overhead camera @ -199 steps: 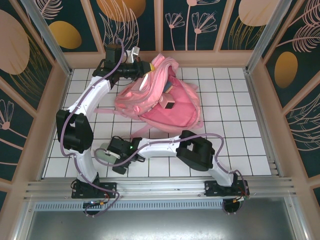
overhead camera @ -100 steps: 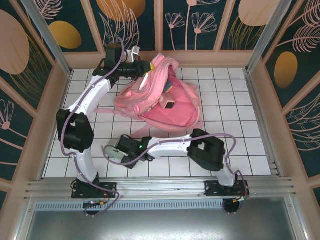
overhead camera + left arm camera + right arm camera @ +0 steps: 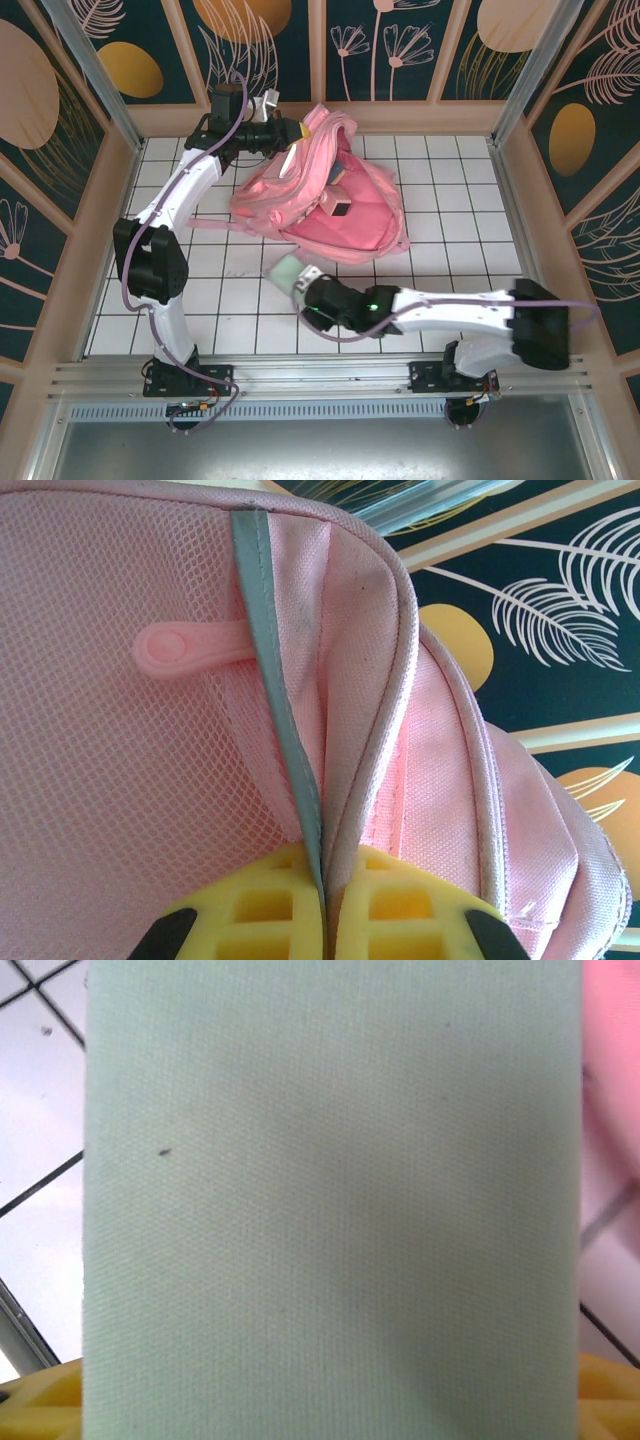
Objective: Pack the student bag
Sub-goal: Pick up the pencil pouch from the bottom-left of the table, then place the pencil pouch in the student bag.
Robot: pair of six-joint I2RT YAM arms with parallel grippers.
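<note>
Pinching the upper rim of the student bag (image 3: 335, 205), the left gripper (image 3: 293, 133) has its yellow fingers (image 3: 262, 912) pressed together on a fold of pink fabric edged with grey trim (image 3: 285, 710). A pink zip pull (image 3: 190, 648) lies on the mesh just beside that trim. The bag slumps on the white-tiled table (image 3: 470, 250) towards the far middle, its top raised at the left gripper's end. Whether the mouth gapes wide enough to take anything I cannot tell from the overhead view.

The right gripper (image 3: 300, 287) hovers over the tiles near the bag's front edge, its fingers set fairly wide across a pale green flat item (image 3: 283, 268). In the wrist view this is a rectangle of woven cloth (image 3: 330, 1200), perhaps a notebook or a pouch, and one yellow finger (image 3: 30, 1400) shows at each lower corner. The item looks held rather than resting on the table.

As I judge it, the packing is at an early to middle stage. The bag is held up and one item is in hand, close by but not yet inside. What is left is to carry the item to the opening, slip it in and let go. What the bag already holds is hidden.
</note>
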